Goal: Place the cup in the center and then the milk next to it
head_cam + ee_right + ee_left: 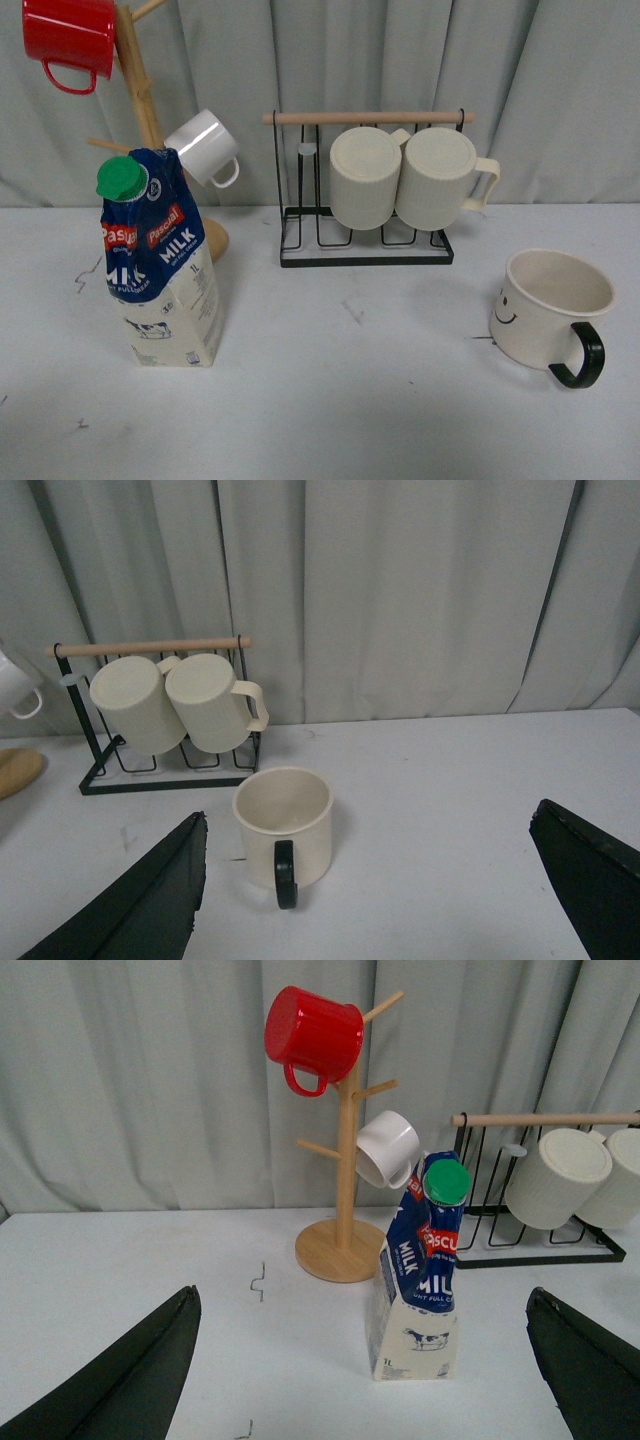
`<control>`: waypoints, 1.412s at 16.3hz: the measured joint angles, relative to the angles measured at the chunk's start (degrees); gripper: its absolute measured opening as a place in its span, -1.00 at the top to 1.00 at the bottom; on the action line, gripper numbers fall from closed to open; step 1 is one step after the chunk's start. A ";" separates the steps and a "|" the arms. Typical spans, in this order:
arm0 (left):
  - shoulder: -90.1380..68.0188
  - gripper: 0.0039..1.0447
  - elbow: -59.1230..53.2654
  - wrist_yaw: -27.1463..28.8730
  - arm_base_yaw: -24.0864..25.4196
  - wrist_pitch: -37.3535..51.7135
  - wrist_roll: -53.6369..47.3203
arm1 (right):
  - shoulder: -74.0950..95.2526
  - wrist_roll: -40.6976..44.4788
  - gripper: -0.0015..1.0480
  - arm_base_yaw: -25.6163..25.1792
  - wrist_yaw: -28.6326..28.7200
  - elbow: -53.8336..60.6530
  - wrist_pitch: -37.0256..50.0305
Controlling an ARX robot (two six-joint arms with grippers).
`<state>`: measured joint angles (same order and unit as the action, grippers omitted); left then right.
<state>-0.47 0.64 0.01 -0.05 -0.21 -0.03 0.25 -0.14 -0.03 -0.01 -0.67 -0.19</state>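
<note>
The cup (548, 308), a large cream mug with a black handle and a small smiley face, stands upright on the table at the right. In the right wrist view the cup (285, 825) stands ahead of my open right gripper (365, 900), nearer one finger, handle toward the camera. The milk (163, 262), a tall blue and cream carton with a green cap, stands upright at the left. In the left wrist view the milk (420, 1280) stands ahead of my open left gripper (365, 1375). Neither gripper shows in the front view.
A black wire rack (366, 245) with a wooden bar holds two ribbed cream mugs (400, 177) at the back. A wooden mug tree (150, 120) behind the milk holds a red mug (70, 38) and a small white mug (206, 146). Grey curtains hang behind.
</note>
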 joint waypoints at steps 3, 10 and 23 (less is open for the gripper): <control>0.00 -0.88 0.00 0.00 0.00 0.00 0.00 | 0.00 0.00 -0.87 0.02 0.00 0.00 0.00; 0.00 -0.88 0.00 0.00 0.00 0.00 0.00 | 0.00 0.00 -0.87 0.02 0.00 0.00 0.00; 0.00 -0.88 0.00 0.00 0.00 0.02 0.00 | 61.57 -1.25 -0.87 -11.23 5.40 -30.93 -1.51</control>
<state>-0.47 0.64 0.01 -0.05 -0.19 -0.03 61.82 -1.39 -11.27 5.39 -31.59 -1.69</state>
